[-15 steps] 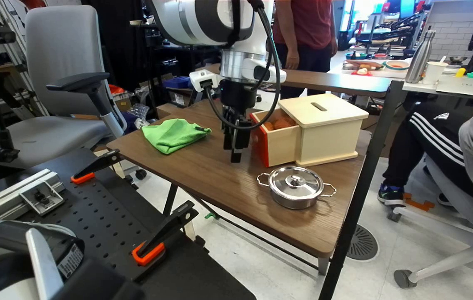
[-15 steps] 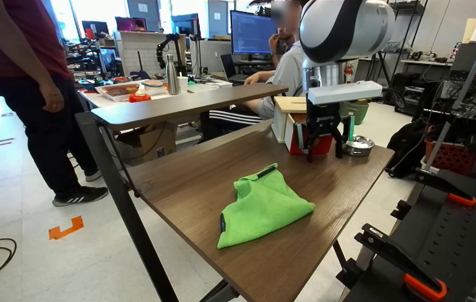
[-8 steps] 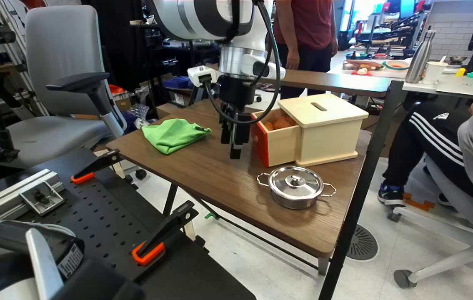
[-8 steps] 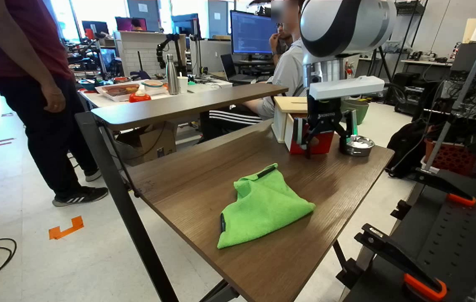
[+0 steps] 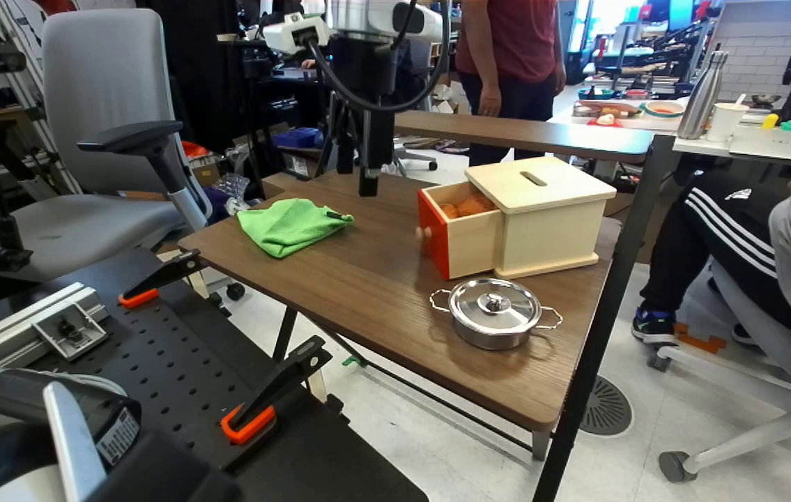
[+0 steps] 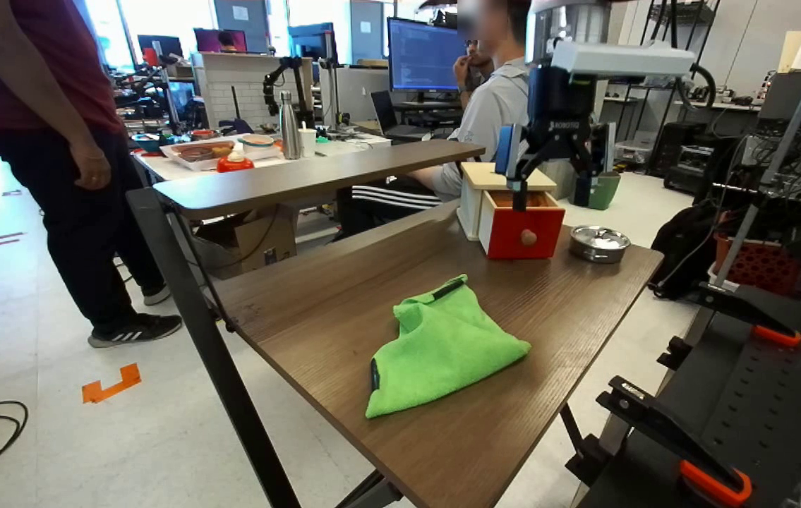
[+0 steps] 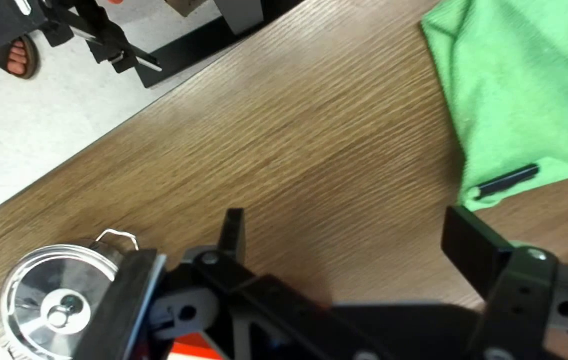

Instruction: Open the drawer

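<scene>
The drawer [image 5: 435, 233] has a flat red front with a round wooden knob [image 6: 528, 238]. It is pulled part way out of the light tan wooden box [image 5: 548, 233], and reddish-brown round items [image 5: 472, 205] show inside it. The box also shows in an exterior view [image 6: 471, 204]. In the wrist view only a red strip of the drawer [image 7: 194, 345] shows at the bottom edge. My gripper [image 5: 357, 180] is open and empty, raised above the table and apart from the drawer front. In the wrist view its fingers [image 7: 344, 215] are wide apart with bare table between them.
A steel lidded pot [image 5: 495, 314] stands beside the drawer; it also shows in the wrist view [image 7: 58, 300]. A green cloth [image 6: 446, 349] lies on the brown table [image 5: 367, 279]. A raised shelf [image 6: 322, 176] runs along one side. People are nearby.
My gripper has risen and moved back from the drawer front, its fingers spread wider. The knob, hidden before, is now in sight. The drawer, pot and cloth have not moved.
</scene>
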Robot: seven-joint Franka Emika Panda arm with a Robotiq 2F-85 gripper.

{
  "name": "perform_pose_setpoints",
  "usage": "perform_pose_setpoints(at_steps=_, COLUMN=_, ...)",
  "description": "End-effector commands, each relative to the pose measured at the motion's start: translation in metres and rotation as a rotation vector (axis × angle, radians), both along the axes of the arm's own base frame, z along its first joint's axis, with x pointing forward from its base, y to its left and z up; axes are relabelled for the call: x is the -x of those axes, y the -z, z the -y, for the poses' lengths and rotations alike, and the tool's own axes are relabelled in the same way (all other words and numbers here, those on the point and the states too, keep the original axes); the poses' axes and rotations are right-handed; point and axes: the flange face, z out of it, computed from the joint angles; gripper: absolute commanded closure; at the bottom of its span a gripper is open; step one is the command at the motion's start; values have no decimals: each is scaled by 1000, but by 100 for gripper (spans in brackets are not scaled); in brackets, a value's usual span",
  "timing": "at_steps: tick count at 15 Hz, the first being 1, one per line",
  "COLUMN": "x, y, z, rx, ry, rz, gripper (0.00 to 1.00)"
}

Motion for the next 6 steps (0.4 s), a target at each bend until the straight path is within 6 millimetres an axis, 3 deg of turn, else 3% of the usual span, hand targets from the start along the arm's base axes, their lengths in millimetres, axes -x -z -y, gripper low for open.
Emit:
perform_pose_setpoints(at_steps=1, x=1, y=-11, z=-3, rx=-35, ry=-37, rz=-4, gripper=0)
perform_pose_setpoints(at_steps=3, x=-1, y=-20, z=-2, rx=-75, ry=-77, rz=-4, gripper=0)
perform_pose_setpoints(at_steps=6, x=0, y=-17, z=2, rx=-81, ry=-89, rz=-8, gripper=0)
